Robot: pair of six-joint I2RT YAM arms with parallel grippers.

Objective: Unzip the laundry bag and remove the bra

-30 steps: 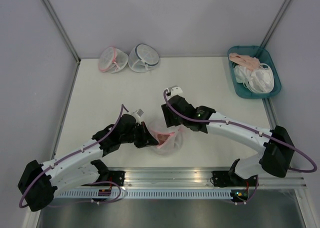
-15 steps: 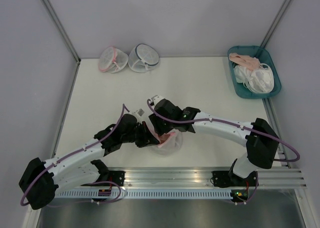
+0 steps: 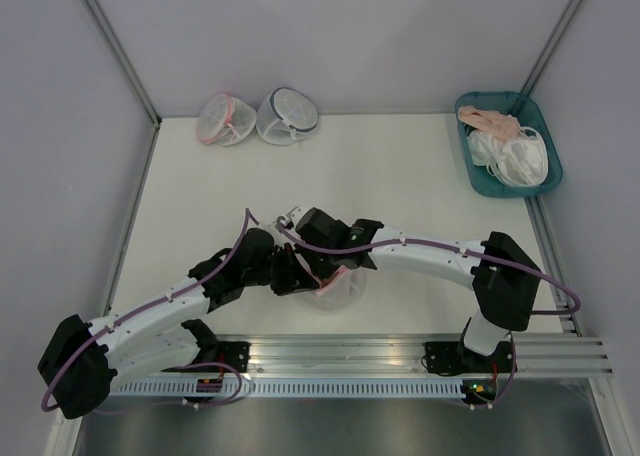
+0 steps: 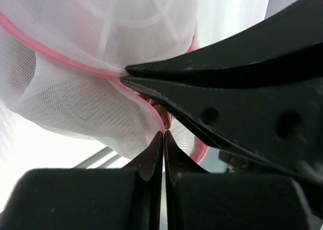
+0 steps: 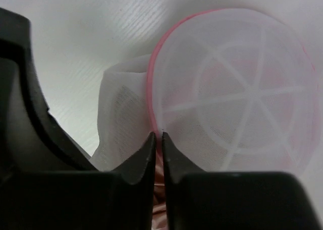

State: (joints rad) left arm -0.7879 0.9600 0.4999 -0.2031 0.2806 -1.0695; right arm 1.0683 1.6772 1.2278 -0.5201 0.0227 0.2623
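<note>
Now my left claw (image 4: 162, 137) pinches the pink rim of the laundry bag (image 4: 101, 33). My right claw (image 5: 157, 139) clamps that rim too.

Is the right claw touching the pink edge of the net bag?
Touching. In the right wrist view, the right gripper pinches the pink rim of the laundry bag between its fingertips, no gap.

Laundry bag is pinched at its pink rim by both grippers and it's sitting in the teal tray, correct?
Not quite. The left gripper and the right gripper do both pinch the pink rim of the laundry bag. But it is at the near edge of the table, between the arms, not in the teal tray. The top external view shows this.
</note>
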